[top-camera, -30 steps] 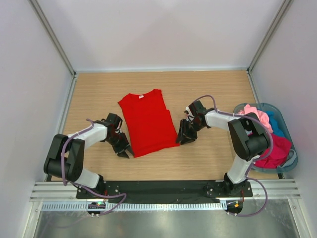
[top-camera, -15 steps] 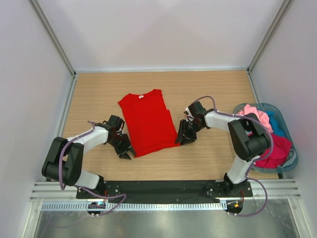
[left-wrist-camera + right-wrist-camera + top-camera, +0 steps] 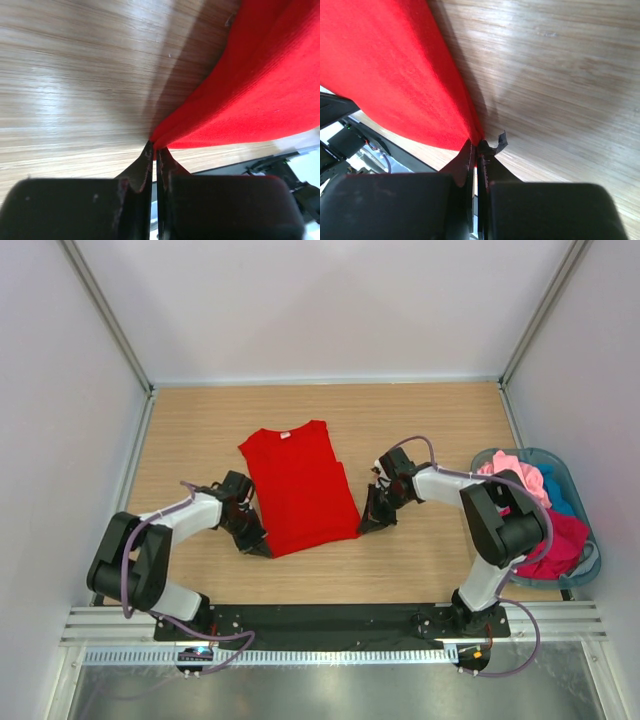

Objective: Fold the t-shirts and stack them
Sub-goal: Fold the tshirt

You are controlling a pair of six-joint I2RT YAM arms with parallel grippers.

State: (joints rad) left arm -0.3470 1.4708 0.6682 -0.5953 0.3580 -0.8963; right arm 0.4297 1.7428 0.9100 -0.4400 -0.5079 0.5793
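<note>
Left gripper [image 3: 154,150] is pressed together, pinching the near left hem corner of the red t-shirt [image 3: 298,490]. The right gripper [image 3: 477,146] pinches the near right corner the same way. The shirt lies flat on the wooden table [image 3: 200,420], and other t-shirts [image 3: 545,525] fill a basket [image 3: 592,558] at the right.

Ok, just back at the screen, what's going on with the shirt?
Both arms are on the red t-shirt, lying flat on the table, neck at the far end. The left hand is shut on its near left corner and the right hand on its near right corner, both low at the wood. The other shirts sit heaped in the basket at right.
</note>
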